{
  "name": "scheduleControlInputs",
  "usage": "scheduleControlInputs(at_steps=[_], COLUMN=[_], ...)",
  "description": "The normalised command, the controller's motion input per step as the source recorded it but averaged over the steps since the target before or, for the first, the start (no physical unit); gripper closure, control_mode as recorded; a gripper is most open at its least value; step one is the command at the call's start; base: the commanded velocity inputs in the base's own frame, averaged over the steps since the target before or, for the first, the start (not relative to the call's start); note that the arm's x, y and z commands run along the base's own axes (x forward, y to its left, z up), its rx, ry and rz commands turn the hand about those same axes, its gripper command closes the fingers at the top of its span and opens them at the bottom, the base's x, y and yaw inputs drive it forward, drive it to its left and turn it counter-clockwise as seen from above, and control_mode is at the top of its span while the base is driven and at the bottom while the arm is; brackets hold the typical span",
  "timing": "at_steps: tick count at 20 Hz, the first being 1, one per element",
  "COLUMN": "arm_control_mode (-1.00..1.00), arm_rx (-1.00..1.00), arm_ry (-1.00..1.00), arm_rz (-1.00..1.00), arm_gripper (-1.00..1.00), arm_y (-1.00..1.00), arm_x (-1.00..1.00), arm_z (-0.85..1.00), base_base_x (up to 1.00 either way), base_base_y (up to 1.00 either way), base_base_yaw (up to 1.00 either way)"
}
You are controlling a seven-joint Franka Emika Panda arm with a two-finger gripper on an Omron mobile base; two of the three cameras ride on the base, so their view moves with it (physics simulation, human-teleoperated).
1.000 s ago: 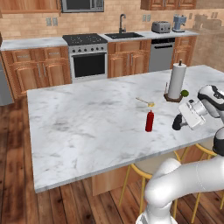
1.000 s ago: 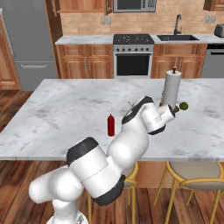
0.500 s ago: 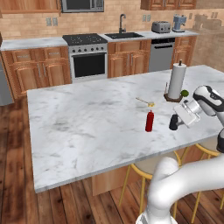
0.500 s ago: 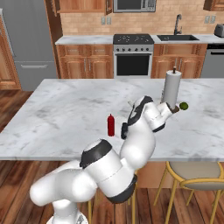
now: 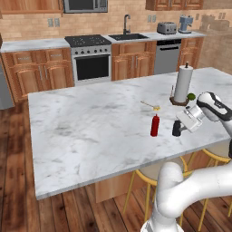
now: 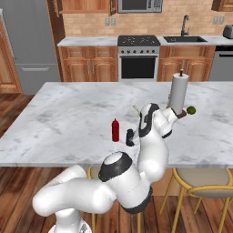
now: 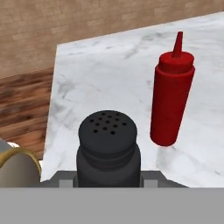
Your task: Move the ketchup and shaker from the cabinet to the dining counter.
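1. Behind everything we see a brick-tiled kitchen wall with wooden lower cabinets [image 5: 36, 74], a stove [image 5: 90, 59], a sink [image 5: 129, 35] and a toaster [image 5: 166, 28] on the far counter.
2. Nearer to us, the dining counter [image 5: 90, 122], a big white-grey marble island, stretches across both base views, with yellow-legged stools [image 5: 149, 174] tucked under its near edge.
3. We find the ketchup [image 5: 155, 125], a slim red bottle with a pointed cap, standing upright on the marble toward the island's near side.
4. We see the shaker [image 5: 176, 128], small and black, upright just beside the ketchup and apart from it; in the hand view its perforated top faces the camera.
5. Our gripper [image 5: 180, 130] is clamped around the shaker, one finger on each side of its lower body, as the hand view shows.
6. We cannot tell from these views whether the shaker's base touches the marble or sits just above it.
7. A paper towel roll [image 5: 183, 84] stands upright on its holder farther back on the island, beyond the gripper.
8. A small green fruit [image 5: 191, 96] lies just beside the roll's base.
9. A small yellowish thing [image 5: 152, 106] lies flat on the marble between the ketchup and the roll; we cannot make out what it is.
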Motion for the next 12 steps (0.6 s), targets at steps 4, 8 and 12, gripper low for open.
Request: scheduleControlInputs(at_steps=[4,8,12], arm_control_mode=[-1.0,-1.0,-1.0], arm_rx=[0.04,0.06,0.06], arm_ry=[0.06,0.02,0.0], arm_rz=[0.0,0.0,0.0], arm_gripper=[1.0,1.0,1.0], arm_y=[-0.01,0.0,0.0], arm_x=[0.22,0.2,0.14], arm_z=[-0.11,-0.09,-0.14], base_base_x=[0.0,0.0,0.0], base_base_y=[0.0,0.0,0.0], base_base_yaw=[0.0,0.0,0.0])
